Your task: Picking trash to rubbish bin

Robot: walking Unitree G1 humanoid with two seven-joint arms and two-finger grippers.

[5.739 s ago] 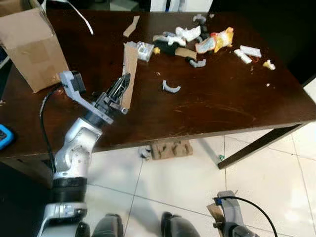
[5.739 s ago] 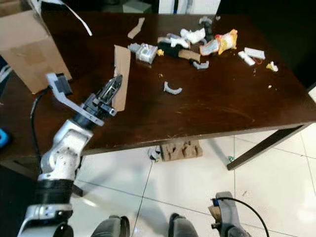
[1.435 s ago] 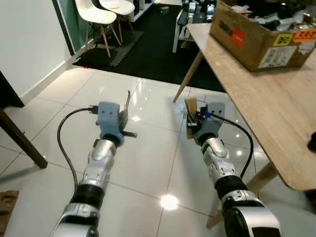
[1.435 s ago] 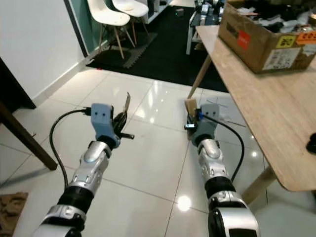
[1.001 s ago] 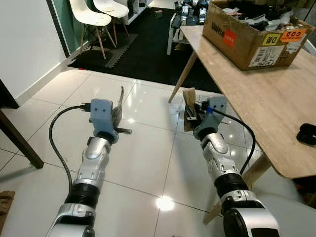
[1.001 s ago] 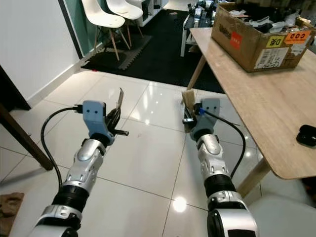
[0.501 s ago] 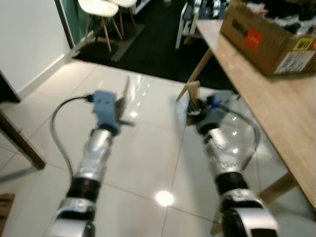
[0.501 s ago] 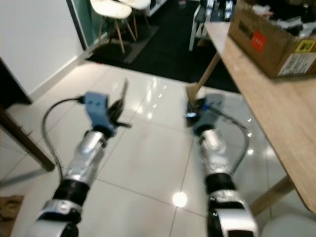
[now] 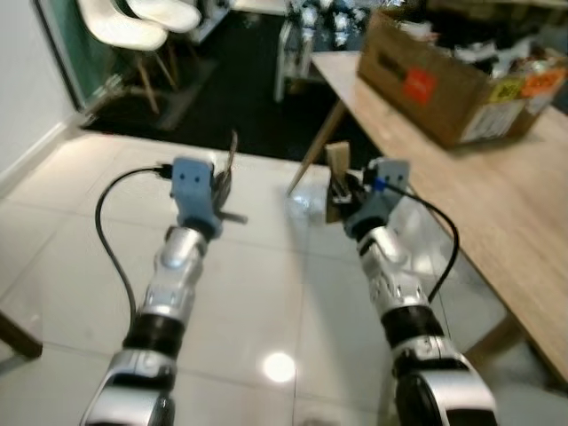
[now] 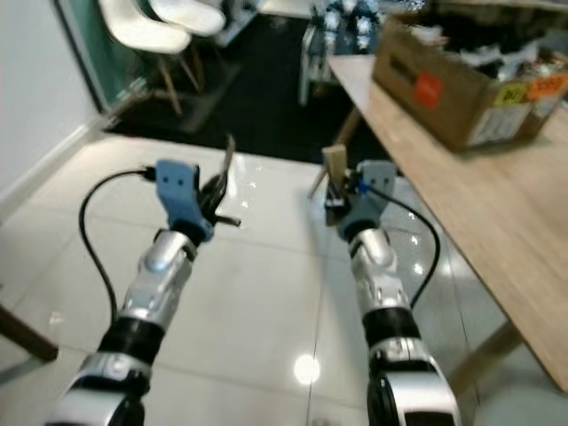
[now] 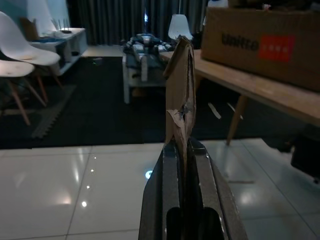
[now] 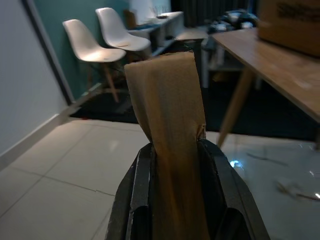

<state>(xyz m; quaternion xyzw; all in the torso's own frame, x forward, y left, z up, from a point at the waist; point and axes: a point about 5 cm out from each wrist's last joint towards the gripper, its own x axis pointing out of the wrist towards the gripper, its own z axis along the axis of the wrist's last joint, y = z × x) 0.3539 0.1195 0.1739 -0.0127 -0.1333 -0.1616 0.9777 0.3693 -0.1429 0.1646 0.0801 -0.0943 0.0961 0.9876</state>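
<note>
Two cardboard scraps, one per gripper. Left scrap (image 11: 182, 90): thin strip seen edge-on, torn partway up, pinched between the fingers of the left gripper (image 11: 183, 150), standing up past the fingertips. Same strip in the head views (image 9: 231, 156) rising above the blue wrist block. Right scrap (image 12: 172, 130): broad tan strip, flat face to the wrist camera, clamped in the right gripper (image 12: 175, 150), top edge slightly curled; seen in the head views as a short tan tab (image 9: 336, 164) above the gripper. Both grippers closed on cardboard.

Both arms raised forward, side by side, apart, over white glossy floor tiles (image 9: 257, 293) with light glare. Black cable looping off each wrist.

To the robot's right: light wood worktop (image 9: 479, 177) on angled legs, carrying an open brown box (image 9: 444, 80) with a red label and yellow stickers, dark items inside, too blurred to identify. Right arm just beside the worktop edge, not touching as far as can be told.

Ahead: dark rug area (image 10: 257, 98), white chairs (image 10: 151, 27) on wooden legs at far left by a teal wall, low white shelf unit behind. Head views slightly blurred.
</note>
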